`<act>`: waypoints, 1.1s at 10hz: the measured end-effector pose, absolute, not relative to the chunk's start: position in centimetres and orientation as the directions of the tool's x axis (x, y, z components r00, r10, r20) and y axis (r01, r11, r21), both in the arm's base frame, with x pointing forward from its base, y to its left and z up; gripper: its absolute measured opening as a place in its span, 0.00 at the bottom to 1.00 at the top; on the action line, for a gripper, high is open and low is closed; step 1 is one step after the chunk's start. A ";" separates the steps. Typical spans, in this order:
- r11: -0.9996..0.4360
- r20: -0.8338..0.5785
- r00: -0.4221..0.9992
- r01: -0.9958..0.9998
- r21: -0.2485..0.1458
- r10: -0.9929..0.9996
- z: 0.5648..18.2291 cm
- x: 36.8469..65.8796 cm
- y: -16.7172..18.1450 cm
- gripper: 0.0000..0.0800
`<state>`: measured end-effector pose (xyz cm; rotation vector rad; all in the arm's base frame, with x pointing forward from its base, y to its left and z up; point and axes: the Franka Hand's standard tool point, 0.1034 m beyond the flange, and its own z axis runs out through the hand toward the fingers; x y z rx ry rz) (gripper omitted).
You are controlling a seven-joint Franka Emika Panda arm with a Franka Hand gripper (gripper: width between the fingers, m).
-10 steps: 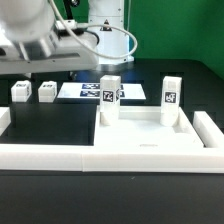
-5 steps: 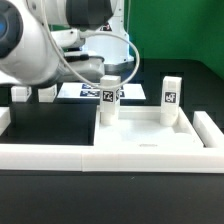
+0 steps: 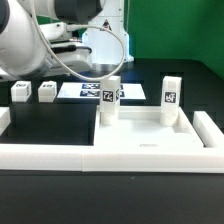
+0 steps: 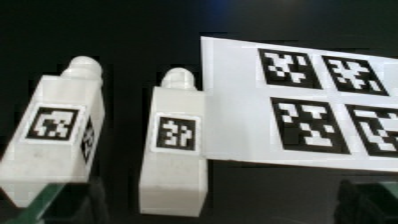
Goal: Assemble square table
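Observation:
The white square tabletop (image 3: 150,138) lies upside down inside the border wall. Two white tagged legs stand upright in its far corner sockets, one (image 3: 110,98) on the exterior view's left and one (image 3: 171,100) on its right. Two loose legs (image 3: 20,92) (image 3: 47,92) lie on the black table at the far left. The wrist view shows them side by side (image 4: 54,130) (image 4: 175,145). My gripper (image 4: 210,205) is open above them, with dark fingertips (image 4: 36,205) wide apart on either side of the nearer leg and not touching it. In the exterior view the arm (image 3: 30,40) hides the gripper.
The marker board (image 3: 85,91) lies flat right beside the loose legs and also shows in the wrist view (image 4: 311,95). The long low white border wall (image 3: 60,158) runs along the front and up both sides. A cable loops in front of the arm.
The arm has swung over the far left of the table, and its bulk now fills the upper left of the exterior view. The legs and the tabletop have not moved.

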<state>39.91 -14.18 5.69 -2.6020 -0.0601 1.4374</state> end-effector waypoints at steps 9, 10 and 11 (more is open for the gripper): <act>-0.993 -0.804 0.592 -0.049 -0.108 0.059 5.0 37.0 -14.9 0.81; -0.992 -0.797 0.600 -0.046 -0.120 0.068 4.7 36.9 -15.3 0.81; -0.992 -0.797 0.601 -0.054 -0.115 0.060 4.1 36.8 -15.7 0.81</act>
